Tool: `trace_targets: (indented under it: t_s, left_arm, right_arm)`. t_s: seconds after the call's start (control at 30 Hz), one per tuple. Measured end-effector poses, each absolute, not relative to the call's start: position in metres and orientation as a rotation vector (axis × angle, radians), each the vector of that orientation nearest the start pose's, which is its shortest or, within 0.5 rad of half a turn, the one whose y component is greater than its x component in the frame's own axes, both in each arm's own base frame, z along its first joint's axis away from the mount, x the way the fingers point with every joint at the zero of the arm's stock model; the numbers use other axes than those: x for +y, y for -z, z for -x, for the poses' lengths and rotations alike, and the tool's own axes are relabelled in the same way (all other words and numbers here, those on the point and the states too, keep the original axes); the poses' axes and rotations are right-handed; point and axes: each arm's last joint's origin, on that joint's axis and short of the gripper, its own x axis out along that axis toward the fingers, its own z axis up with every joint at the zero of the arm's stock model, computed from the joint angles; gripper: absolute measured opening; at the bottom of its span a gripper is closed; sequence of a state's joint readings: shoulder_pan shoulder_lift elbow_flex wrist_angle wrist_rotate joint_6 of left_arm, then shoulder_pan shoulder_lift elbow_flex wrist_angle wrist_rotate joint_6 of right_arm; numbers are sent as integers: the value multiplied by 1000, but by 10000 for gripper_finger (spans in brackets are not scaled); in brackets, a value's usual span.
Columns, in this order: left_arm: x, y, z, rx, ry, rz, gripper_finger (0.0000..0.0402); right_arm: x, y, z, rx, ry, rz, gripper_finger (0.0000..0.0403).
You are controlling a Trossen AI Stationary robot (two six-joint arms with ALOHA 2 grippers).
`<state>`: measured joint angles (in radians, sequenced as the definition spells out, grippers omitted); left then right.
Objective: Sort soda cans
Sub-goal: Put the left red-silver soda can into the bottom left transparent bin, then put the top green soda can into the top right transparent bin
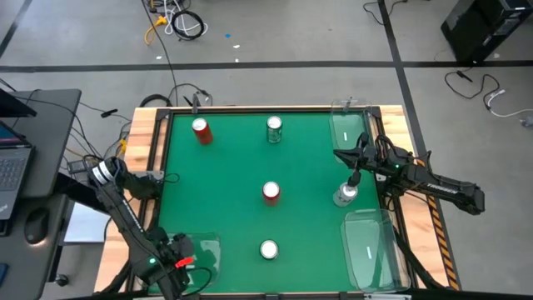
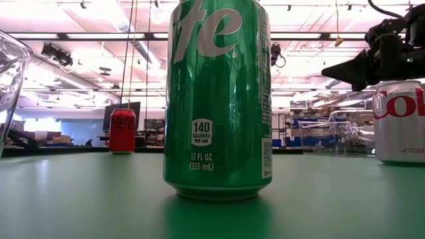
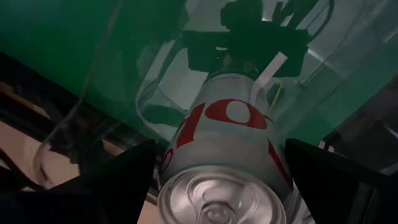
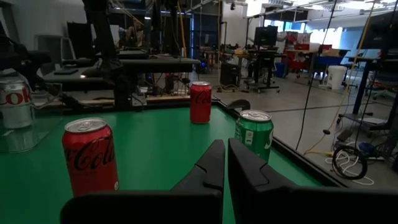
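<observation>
My left gripper is at the near left corner, open around a silver can inside a clear bin. This can also shows in the right wrist view. My right gripper is shut and empty at the table's right side, pointing left. A second silver can stands just near of it. Two red cans and two green cans stand upright on the green table. My left gripper has the silver can between its two fingers, beside the can's side wall close to its top rim. The fingers come from above, pointing down along the can. The can stands upright inside the bin; I cannot tell whether its base rests on the bin floor.
Two more clear bins lie on the right, one at the far right and one at the near right. The table has a wooden rim. A laptop and cables lie beyond the table's left edge.
</observation>
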<state>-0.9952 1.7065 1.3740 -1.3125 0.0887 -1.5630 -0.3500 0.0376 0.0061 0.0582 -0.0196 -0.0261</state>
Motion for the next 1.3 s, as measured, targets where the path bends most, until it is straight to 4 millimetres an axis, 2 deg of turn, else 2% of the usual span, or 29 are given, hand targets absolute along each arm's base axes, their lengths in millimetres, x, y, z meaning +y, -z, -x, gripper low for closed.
trace_targets:
  t_s: [0.33, 0.53, 0.73, 0.97, 1.17, 1.23, 1.3]
  left_arm:
    - [-242, -266, -177, 1566, -460, 334, 359]
    - [-229, -269, -195, 1489, -381, 190, 332]
    - [-206, -270, -219, 1362, -332, -64, 260]
    - [-179, -271, -251, 1279, -269, -281, 135]
    - [-156, -272, -279, 1235, -169, -372, 28]
    - [-146, -274, -287, 1211, -144, -391, 8]
    - [-136, -279, -296, 1172, -120, -393, 9]
  right_arm:
    - [-34, -168, -94, -22, 331, 30, 9]
    - [-34, -168, -94, -22, 331, 30, 9]
    - [-34, -168, -94, -22, 331, 30, 9]
    - [-34, -168, -94, -22, 331, 30, 9]
    - [-34, -168, -94, -22, 331, 30, 9]
    - [-34, -168, -94, -21, 331, 31, 9]
    - [-34, -168, -94, -22, 331, 30, 9]
